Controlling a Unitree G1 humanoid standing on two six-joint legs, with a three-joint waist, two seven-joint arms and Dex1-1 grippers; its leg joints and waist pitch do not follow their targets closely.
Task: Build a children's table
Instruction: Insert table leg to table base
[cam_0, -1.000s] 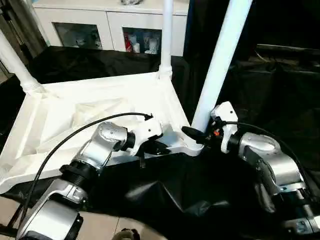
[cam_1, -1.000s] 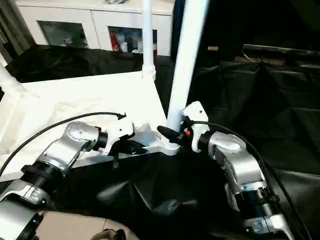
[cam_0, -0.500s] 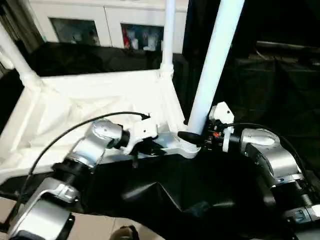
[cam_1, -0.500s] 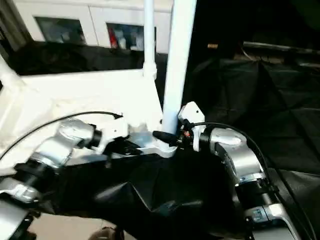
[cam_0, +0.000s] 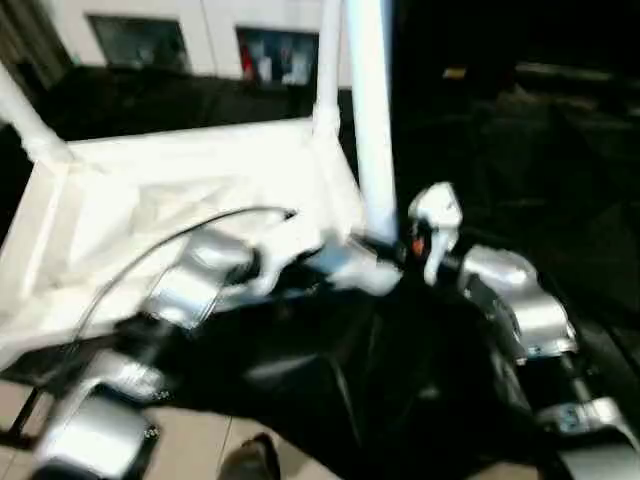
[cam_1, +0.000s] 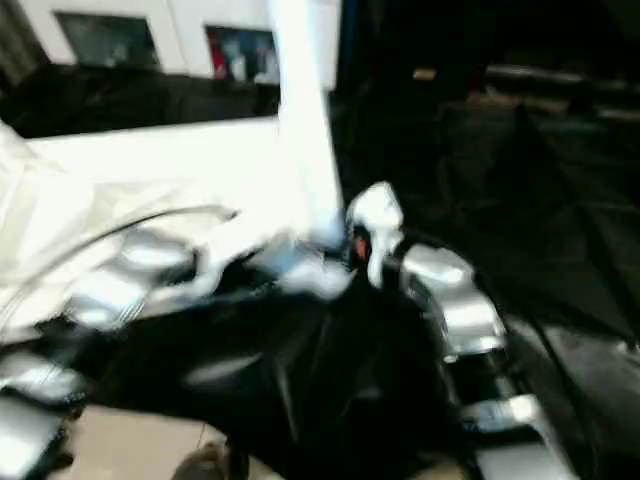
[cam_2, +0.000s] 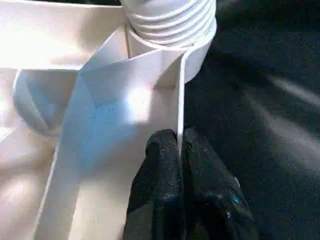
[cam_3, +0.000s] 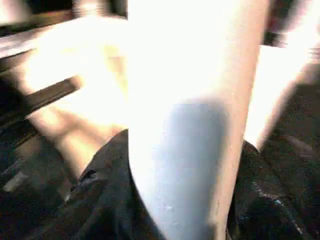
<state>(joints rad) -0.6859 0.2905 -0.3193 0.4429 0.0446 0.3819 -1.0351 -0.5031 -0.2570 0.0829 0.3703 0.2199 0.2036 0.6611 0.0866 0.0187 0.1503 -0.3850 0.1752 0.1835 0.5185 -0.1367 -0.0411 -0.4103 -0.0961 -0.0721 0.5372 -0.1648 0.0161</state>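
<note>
Left pincer (cam_2: 180, 150): the two black fingers are pinched tight on the thin upright edge wall of the white tabletop (cam_0: 150, 200), one finger on each side of the wall, just short of the near corner socket (cam_2: 195, 50). The ribbed collar of a leg sits in that socket.

Right pincer (cam_3: 185, 200): the black fingers stand on either side of the near white leg (cam_0: 368, 110), low on the tube, and hold it at about half their spread. In the head view this pincer lies at the leg's base, beside the near corner of the tabletop.

Tabletop: it lies upside down on the black-draped table (cam_0: 480, 150), ribbed underside up, its near edge toward the robot.

Legs: the held leg rises upright from the near right corner and runs out of the top of the picture. A second leg (cam_0: 328, 60) stands at the far right corner. A third leg (cam_0: 25, 115) leans out from the far left corner.

The head views are smeared; contact between the right fingers and the socket rim cannot be judged, though the fingers appear to sit just above it.

Background: a white cabinet (cam_0: 150, 35) with glass doors stands beyond the table.
</note>
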